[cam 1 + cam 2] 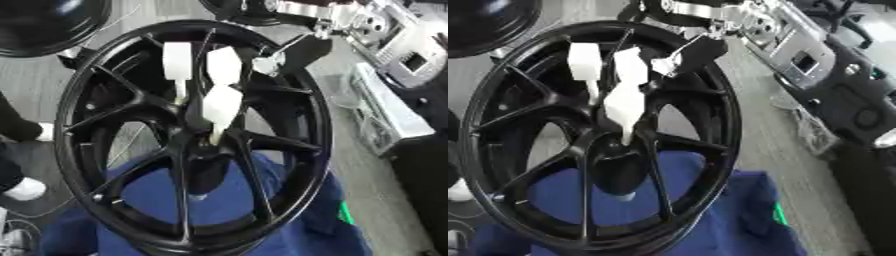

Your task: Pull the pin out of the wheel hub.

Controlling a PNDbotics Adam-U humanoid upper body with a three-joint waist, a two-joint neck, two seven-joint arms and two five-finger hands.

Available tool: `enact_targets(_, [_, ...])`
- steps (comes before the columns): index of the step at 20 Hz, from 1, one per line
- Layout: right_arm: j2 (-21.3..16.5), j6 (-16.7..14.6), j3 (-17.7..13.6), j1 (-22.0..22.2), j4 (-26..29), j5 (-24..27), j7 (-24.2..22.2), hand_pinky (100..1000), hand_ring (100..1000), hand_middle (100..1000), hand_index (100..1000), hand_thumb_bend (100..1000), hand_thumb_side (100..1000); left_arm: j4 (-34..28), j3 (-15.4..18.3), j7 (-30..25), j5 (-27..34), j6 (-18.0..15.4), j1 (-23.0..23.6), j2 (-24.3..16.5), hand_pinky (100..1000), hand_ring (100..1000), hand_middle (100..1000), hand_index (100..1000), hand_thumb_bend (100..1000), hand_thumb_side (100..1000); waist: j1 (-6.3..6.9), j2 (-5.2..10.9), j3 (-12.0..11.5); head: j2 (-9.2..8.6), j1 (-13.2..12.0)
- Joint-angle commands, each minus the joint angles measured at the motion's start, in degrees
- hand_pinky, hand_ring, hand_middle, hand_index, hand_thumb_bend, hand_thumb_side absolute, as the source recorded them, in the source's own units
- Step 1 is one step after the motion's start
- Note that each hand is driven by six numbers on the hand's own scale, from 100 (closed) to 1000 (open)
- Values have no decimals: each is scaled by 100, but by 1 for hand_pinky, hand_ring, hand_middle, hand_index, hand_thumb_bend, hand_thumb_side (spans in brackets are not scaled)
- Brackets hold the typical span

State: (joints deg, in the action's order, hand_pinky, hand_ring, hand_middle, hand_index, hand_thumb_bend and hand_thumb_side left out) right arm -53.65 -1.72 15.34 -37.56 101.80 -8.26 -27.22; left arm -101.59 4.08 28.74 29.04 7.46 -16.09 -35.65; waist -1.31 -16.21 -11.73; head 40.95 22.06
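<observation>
The wheel hub [188,145] lies flat on a cloth [262,220], filling the middle of the view. The right hand [219,75] reaches in from above, its fingers [221,106] near the hub's far rim. A second wheel [48,25] lies up and left of the fingers; equipment [385,105] stands to their right

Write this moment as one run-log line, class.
right hand: reaching in from the top, fingers near the wheel's far rim | wheel: black, spoked, on blue cloth | pin: not discernible | left hand: unseen
</observation>
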Motion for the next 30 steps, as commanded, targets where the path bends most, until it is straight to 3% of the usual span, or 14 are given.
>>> enact_targets(1, [-118, 191, -10, -111, -6, 107, -8, 1000, 909, 895, 911, 100, 441, -11, 95, 20, 37, -8, -21, -92, 468, 721, 660, 689, 100, 745, 0, 144, -24, -2, 64])
enact_targets(6, [-129, 440, 74, -142, -134, 263, -230, 1000, 919, 912, 923, 100, 468, 45, 117, 41, 41, -6, 11, -87, 467, 720, 658, 688, 100, 748, -51, 156, -54, -20, 126])
enact_targets(11, [-165, 779, 40, -204, -79, 810, -619, 1000, 915, 922, 936, 100, 359, 144, 142, 68, 47, -2, 63, -93, 467, 719, 655, 686, 100, 752, -75, 149, -44, -33, 160])
enact_targets(15, [-251, 965, -14, -282, 159, 1239, -923, 1000, 918, 927, 945, 100, 353, 238, 163, 87, 63, 13, 90, -102, 466, 719, 652, 684, 100, 757, -76, 151, -34, -67, 154])
enact_targets(20, [-320, 593, 85, -319, 289, 899, -1273, 1000, 927, 930, 947, 134, 462, 361, 186, 109, 93, 19, 123, -122, 466, 718, 648, 682, 100, 761, -107, 170, 11, -37, 123])
enact_targets(25, [-276, 326, 151, -347, 171, 645, -1403, 1000, 932, 938, 954, 136, 485, 434, 191, 114, 108, 18, 150, -113, 466, 717, 645, 680, 101, 765, -133, 182, 0, 12, 153])
enact_targets(27, [-270, 263, 155, -371, 168, 604, -1400, 1000, 937, 939, 958, 234, 497, 448, 188, 111, 110, 19, 156, -110, 465, 716, 644, 680, 100, 763, -140, 183, -6, 20, 181])
enact_targets(30, [-252, 72, 161, -370, 152, 426, -1318, 1000, 939, 937, 958, 299, 533, 455, 184, 107, 110, 17, 158, -100, 465, 710, 642, 679, 102, 766, -151, 180, -16, 41, 242])
